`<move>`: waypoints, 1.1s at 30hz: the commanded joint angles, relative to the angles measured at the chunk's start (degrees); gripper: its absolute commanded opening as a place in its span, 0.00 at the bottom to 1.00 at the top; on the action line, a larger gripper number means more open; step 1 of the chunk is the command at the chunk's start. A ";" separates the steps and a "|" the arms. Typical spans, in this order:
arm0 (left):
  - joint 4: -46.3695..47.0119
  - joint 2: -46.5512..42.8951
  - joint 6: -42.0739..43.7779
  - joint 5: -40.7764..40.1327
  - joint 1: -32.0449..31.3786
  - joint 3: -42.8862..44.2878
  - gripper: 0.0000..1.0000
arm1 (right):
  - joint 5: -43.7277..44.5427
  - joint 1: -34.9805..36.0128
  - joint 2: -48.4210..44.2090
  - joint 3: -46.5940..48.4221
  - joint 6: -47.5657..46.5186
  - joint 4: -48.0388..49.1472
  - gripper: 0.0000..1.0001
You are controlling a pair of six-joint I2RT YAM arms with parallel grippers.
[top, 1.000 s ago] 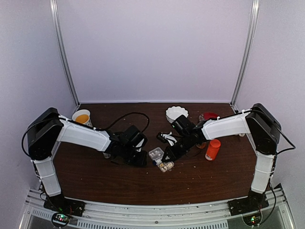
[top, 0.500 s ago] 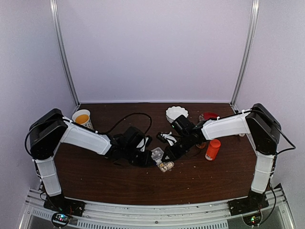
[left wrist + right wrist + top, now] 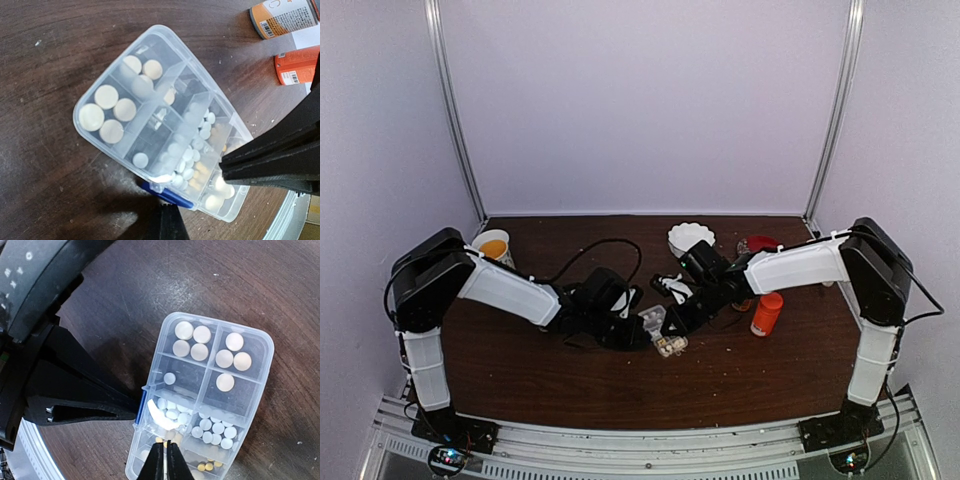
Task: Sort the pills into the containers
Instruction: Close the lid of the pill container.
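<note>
The clear compartment box of the containers [image 3: 670,346] lies mid-table, with a blue latch [image 3: 170,196] on its long side. Its cells hold pills: large whitish tablets [image 3: 192,340] [image 3: 106,96], small white ones [image 3: 215,430] and tiny yellow ones [image 3: 205,466]. My left gripper [image 3: 637,335] [image 3: 168,220] is shut, its tip low on the table right at the blue latch side of the box. My right gripper [image 3: 670,324] [image 3: 166,456] is shut to a thin slit with nothing showing in it, its tips over the end cells with the small pills. I cannot tell whether a lid covers the box.
An orange bottle [image 3: 767,313] stands right of the box, and a second orange labelled bottle [image 3: 280,17] lies near it. A white fluted bowl [image 3: 691,238] and a red object [image 3: 760,243] sit at the back. A paper cup [image 3: 492,245] stands far left.
My left arm has slid right along the table up to the box's latch side, and its gripper has closed. The right gripper has stayed over the box.
</note>
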 commanded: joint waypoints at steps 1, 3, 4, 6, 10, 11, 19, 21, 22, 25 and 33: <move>-0.08 1.68 -0.23 -1.06 -0.12 1.14 0.00 | 5.06 0.07 -2.20 -1.27 0.26 -1.66 0.06; -0.44 1.51 -0.09 -1.33 -0.03 1.31 0.00 | 5.08 0.06 -3.10 -1.05 -0.04 -1.97 0.07; -0.69 1.38 0.01 -1.51 -0.05 1.35 0.00 | 5.15 0.03 -3.53 -0.82 -0.18 -2.23 0.08; -0.94 0.97 0.15 -1.96 -0.01 1.27 0.00 | 5.62 0.07 -4.31 -0.29 -0.30 -2.82 0.09; -1.22 0.64 0.39 -2.28 0.02 1.35 0.00 | 6.61 -0.09 -5.74 0.65 -0.47 -3.61 0.11; -1.26 0.53 0.42 -2.25 -0.05 1.29 0.00 | 6.73 -0.17 -5.97 0.79 -0.47 -3.62 0.12; -1.24 -0.22 0.57 -2.60 0.01 0.76 0.00 | 8.93 -0.54 -3.14 3.03 -1.15 -5.01 0.26; -1.18 -0.21 0.48 -2.57 -0.05 0.74 0.00 | 10.43 -0.54 -2.12 3.58 -0.90 -5.24 0.29; -1.14 -0.23 0.44 -2.61 -0.05 0.74 0.00 | 11.17 -0.56 -1.70 3.71 -0.83 -5.33 0.30; -1.04 -0.13 0.57 -2.62 0.03 0.81 0.00 | 13.35 -0.54 -0.96 3.86 -0.83 -5.46 0.33; -1.04 0.35 0.61 -2.47 -0.01 1.56 0.00 | 12.05 -0.81 1.10 3.59 -1.16 -5.03 0.31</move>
